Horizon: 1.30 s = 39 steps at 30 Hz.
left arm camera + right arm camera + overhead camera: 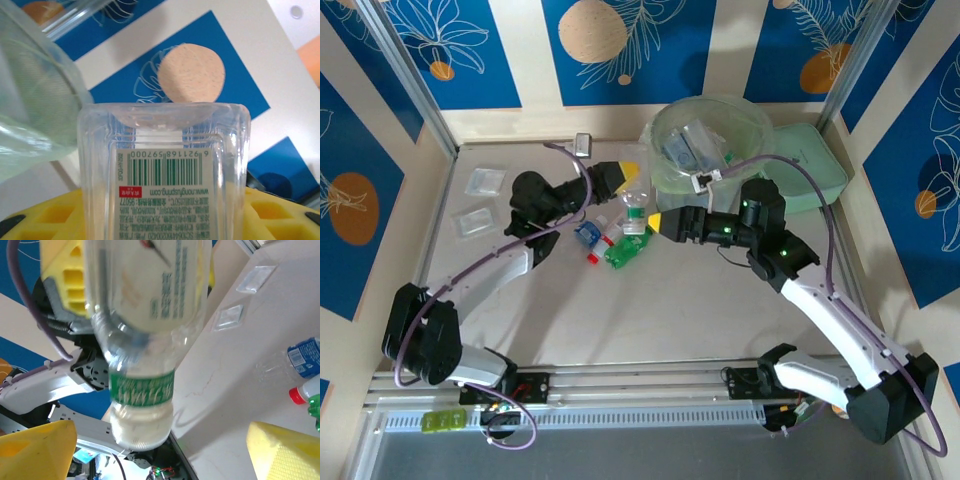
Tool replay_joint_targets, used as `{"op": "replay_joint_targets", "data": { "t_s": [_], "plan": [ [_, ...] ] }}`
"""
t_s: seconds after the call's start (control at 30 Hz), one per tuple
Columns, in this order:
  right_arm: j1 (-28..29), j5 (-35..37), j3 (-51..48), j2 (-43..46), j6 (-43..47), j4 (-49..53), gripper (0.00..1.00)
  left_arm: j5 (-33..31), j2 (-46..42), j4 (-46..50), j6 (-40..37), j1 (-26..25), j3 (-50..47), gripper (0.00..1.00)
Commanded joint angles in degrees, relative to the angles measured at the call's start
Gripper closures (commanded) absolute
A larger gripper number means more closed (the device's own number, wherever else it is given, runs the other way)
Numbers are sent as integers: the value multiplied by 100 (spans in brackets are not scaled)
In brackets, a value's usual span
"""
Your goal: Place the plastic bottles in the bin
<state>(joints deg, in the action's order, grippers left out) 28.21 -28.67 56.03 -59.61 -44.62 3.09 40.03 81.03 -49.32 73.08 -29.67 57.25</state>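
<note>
The left gripper [625, 180] is clamped on a clear, green-labelled bottle [636, 203], holding it in the air just beside the bin [762, 120]. The right gripper [658, 222] gapes wide beside it, gripping nothing. This looks like the carry to the bin: next, lift the bottle over the rim, then let go. Other bottles [623, 250] lie on the table [670, 310].

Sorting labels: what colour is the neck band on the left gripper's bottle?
The neck band is green with white print, best seen in the right wrist view.
</note>
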Motion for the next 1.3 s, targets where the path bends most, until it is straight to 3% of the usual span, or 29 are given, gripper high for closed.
{"op": "replay_joint_targets", "data": {
  "t_s": [0.0,0.3,0.43,1.03,1.2,1.27],
  "plan": [
    [-60,-173,296,-57,-304,-623,11,-264,-85,-135,-77,-214,84,60],
    [-248,-366,437,-341,-824,-1313,25,-288,-105,-66,-165,-416,181,60],
    [-289,-514,439,-529,-1121,-1667,40,-258,-62,-156,-94,-456,190,60],
    [-255,-649,742,-1018,-1295,-1641,32,-180,-123,-104,-77,-527,260,60],
    [-210,-623,734,-1013,-1286,-1628,44,-197,-175,-69,-124,-531,238,59],
    [-210,-623,725,-995,-1287,-1628,50,-180,-226,71,-216,-531,259,54]
  ]
}}
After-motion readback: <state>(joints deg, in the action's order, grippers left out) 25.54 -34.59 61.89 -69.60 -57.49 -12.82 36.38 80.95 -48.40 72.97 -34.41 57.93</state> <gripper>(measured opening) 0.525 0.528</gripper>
